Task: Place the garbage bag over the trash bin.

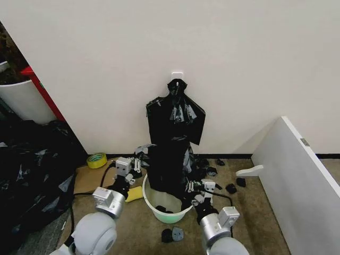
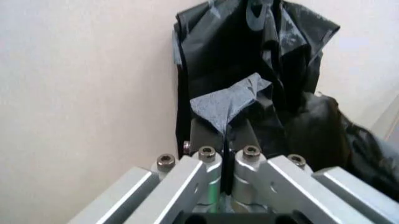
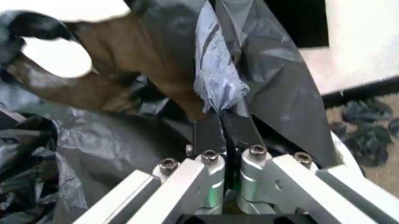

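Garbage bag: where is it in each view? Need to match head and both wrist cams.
Head view: the garbage bag hangs low at centre, its bottom inside the trash bin, below the knotted bunch of bags on the wall.
Left wrist view: a pinched fold in the shut left gripper.
Right wrist view: a pinched fold in the shut right gripper.
Shared landmark: the white wall.

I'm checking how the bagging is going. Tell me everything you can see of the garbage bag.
The garbage bag is thin, glossy, crinkly black plastic. It hangs as a tall dark sheet, its lower end dropping into the white trash bin. The left end effector is shut on a pinched fold of it, and the right end effector is shut on another bunched edge.
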You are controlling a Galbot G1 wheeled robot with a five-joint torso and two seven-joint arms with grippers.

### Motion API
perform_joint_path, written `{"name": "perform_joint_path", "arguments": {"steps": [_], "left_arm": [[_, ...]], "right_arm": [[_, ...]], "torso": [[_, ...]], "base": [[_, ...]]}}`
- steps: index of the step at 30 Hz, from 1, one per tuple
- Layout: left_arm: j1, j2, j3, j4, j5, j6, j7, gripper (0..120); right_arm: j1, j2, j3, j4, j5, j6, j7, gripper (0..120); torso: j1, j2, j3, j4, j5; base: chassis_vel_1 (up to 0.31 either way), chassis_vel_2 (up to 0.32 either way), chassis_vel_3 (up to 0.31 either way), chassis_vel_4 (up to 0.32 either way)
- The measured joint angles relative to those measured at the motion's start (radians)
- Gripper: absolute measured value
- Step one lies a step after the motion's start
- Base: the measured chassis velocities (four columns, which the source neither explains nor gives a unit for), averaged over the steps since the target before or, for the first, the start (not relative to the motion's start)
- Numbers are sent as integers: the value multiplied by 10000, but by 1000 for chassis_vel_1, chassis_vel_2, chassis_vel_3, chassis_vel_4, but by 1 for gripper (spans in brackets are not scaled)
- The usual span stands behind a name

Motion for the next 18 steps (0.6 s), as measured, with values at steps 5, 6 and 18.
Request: {"name": "perform_joint_path", "arguments": {"steps": [5,6,18], "left_arm": [[-62,-392,764,580,200,-8,-17,0],[-135,-477,1005,733,225,7,-35,0],[54,-183,1369,941,347,400,-544,0]], "right_arm": [[113,-31,185,-440,48,-26,476,0],[98,-118,252,-445,85,-55,545,0],[-555,-784,339,-127,-227,-1629,1147,0]], "torso": [[0,0,1,2,-1],[0,0,1,1,-2],[0,0,1,0,0]], "base": [[0,0,0,0],[0,0,0,0],[0,0,0,0]]}}
